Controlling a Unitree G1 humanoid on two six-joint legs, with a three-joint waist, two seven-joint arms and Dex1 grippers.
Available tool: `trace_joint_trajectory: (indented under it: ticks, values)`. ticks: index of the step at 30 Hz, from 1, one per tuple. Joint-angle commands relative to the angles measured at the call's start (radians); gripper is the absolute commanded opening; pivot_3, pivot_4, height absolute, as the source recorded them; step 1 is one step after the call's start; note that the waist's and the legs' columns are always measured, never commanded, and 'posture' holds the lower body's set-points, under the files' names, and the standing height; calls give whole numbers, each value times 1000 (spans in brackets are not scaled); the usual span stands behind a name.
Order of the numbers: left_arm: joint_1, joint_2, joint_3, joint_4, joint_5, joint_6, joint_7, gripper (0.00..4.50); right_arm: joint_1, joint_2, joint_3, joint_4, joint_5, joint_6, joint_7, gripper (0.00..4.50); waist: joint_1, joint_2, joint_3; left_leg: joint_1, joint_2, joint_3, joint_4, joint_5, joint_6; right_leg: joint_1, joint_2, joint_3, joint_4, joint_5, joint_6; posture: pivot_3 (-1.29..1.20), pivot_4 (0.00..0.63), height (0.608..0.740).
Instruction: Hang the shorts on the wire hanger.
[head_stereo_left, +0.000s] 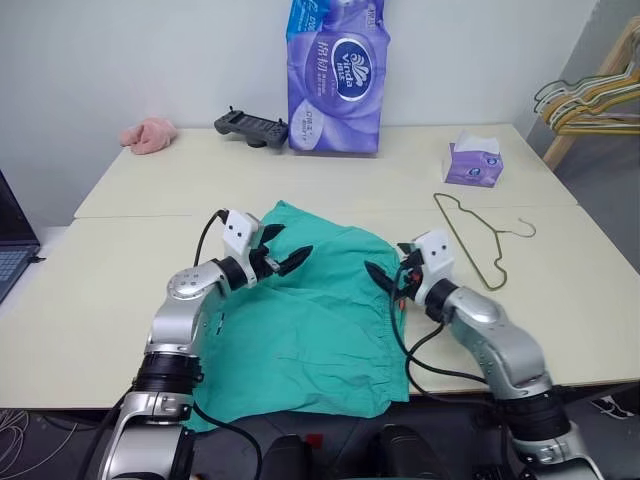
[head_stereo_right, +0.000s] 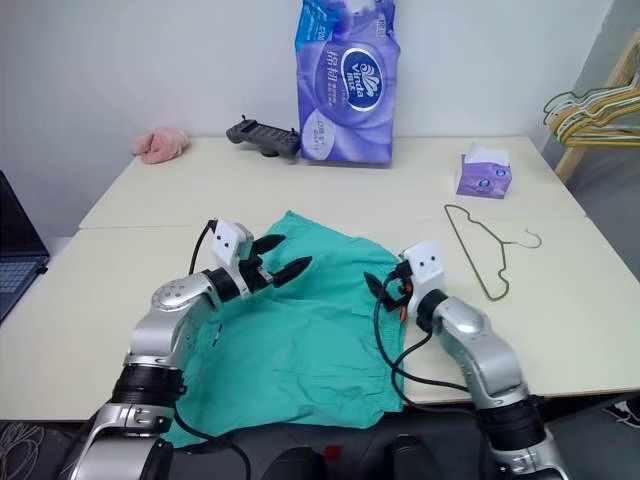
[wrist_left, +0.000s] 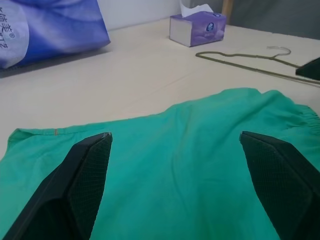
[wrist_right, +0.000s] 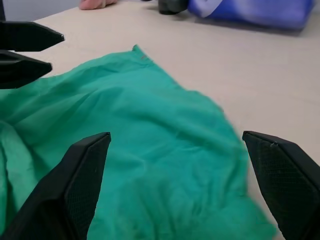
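Across the pale bench (head_stereo_left: 120, 300) lay teal-green fabric shorts (head_stereo_left: 310, 320), flat at the near middle; the thin olive-gold wire hanger (head_stereo_left: 478, 235) rested just right. Both the left gripper (head_stereo_left: 283, 254) and right gripper (head_stereo_left: 385, 277) hovered over the shorts, fingers spread and empty. Probably the pickup step; next, closing on fabric. The left wrist view showed the small orange tag (wrist_left: 55, 132).

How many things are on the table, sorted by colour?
Green: 1, the shorts
Purple: 2, the tissue pack and the tissue box
Pink: 1, the fluffy cloth
Black: 1, the controller
Olive-gold: 1, the wire hanger
Total: 6
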Motion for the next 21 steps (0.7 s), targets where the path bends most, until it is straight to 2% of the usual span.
trace_joint_trajectory:
  ticks: [1, 12, 18, 21]
  values:
    - [37, -14, 2, -52, 18, -1, 49, 4340, -8, 26, 3, 34, -51, -72, -1, 4500, 0, 0, 0, 0, 0, 0, 0, 0, 0, 0, 0, 0, 0, 1, -1, -34, 97, 740]
    - [121, -68, -47, 97, 102, -36, 111, 4340, -60, 89, -36, 242, -99, -15, -22, 4500, 1, -1, -2, 0, -1, 1, 0, 0, 0, 0, -1, 1, 0, 1, -1, -17, 77, 740]
    - [145, -55, -39, 152, 123, -75, 127, 4340, -101, 64, -57, 341, -164, -70, -46, 4500, 0, -3, -18, 7, -1, 3, -4, 0, 0, 4, -1, 2, 0, 1, -1, -12, 72, 740]
    - [147, -49, -27, 161, 125, -96, 132, 4340, -88, 47, -69, 290, -161, -75, -26, 4500, 0, -2, -22, 9, -1, 5, -7, 0, 0, 5, -1, 4, -1, 1, -1, -9, 76, 740]
